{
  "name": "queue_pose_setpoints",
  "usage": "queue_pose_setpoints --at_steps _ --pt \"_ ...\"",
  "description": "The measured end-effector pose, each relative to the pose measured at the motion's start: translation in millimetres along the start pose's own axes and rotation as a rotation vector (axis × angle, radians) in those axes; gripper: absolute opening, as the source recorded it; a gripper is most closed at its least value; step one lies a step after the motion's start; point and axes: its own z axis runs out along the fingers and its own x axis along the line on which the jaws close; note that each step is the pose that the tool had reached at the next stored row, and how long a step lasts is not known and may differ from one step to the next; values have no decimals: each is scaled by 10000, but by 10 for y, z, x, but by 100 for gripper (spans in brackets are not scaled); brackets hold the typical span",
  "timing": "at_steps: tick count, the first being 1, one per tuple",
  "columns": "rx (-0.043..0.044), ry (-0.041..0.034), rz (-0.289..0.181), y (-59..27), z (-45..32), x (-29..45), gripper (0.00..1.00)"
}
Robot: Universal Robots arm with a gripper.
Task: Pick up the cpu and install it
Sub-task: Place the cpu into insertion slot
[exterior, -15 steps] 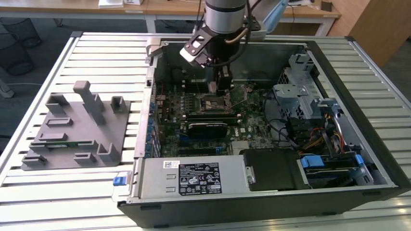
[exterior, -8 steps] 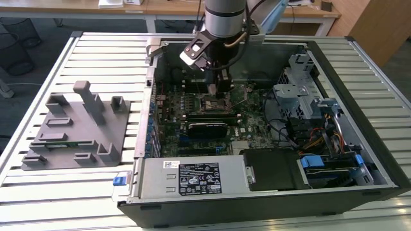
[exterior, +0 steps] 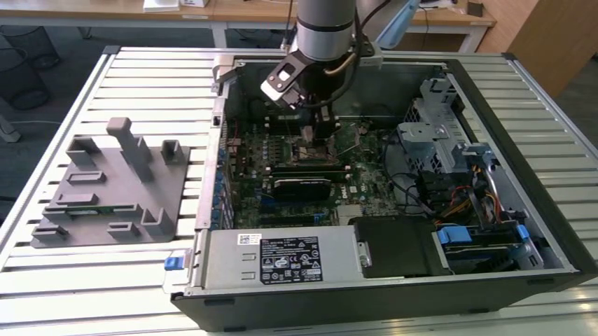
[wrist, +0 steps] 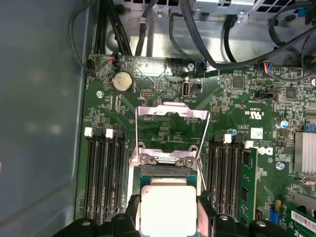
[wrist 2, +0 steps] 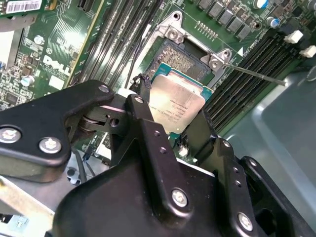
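End effector [wrist 2: 169,112] gripping cpu [wrist 2: 181,100], seemingly just above socket [wrist 2: 180,58]

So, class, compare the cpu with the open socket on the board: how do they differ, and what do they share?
The cpu has a smooth silvery top; the socket is a darker, grainy bed. The cpu is held in the jaws of the gripper; the socket sits fixed on the board, its frame open. Both are square and similar in size.
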Motion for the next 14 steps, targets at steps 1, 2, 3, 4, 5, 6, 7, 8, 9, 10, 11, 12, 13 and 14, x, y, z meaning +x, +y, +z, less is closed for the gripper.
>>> queue_pose_setpoints --at_steps 1,2,3,4,5,6,7,8,9,10,11,12,13,14 --pt "0 -1 -1 -12 7 0 54" --pt "0 -1 -1 -19 16 1 54" --pt "0 -1 -1 -23 28 1 54" --pt "0 -1 -2 -23 42 1 54" --pt "0 0 -3 -24 58 1 54" --pt "-1 1 -2 -24 71 1 54" --pt "0 -2 -2 -25 81 1 54" --pt "1 -9 -2 -25 89 1 54" --pt "0 -13 -2 -26 97 1 54" --pt "-1 -13 -2 -26 104 1 54" --pt "-1 -14 -2 -27 109 0 54" --pt "-1 -14 -1 -27 117 -1 54" --pt "-2 -11 0 -28 129 -1 54" --pt "-2 -10 -1 -28 144 -1 54"
